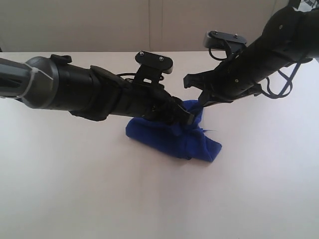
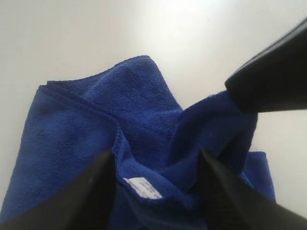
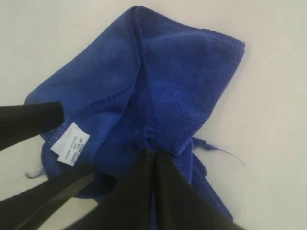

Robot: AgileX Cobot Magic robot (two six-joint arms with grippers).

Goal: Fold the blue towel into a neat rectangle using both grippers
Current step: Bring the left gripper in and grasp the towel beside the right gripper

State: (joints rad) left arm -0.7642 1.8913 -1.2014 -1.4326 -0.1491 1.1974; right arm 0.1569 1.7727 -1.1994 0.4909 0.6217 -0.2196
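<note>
Tabletop, plain white matte, w/ pale wall behind. I see crumpled deep-blue microfibre towel approx. at its centre. Left black gripper is spread wide above it, grasping nothing; right black gripper is clenched on a raised fold.

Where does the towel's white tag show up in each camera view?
Exterior: not visible on the blue towel.
Left wrist: white tag between the open fingers of the left gripper.
Right wrist: white tag on the stitched hem.
Shared landmark: the blue towel.
</note>
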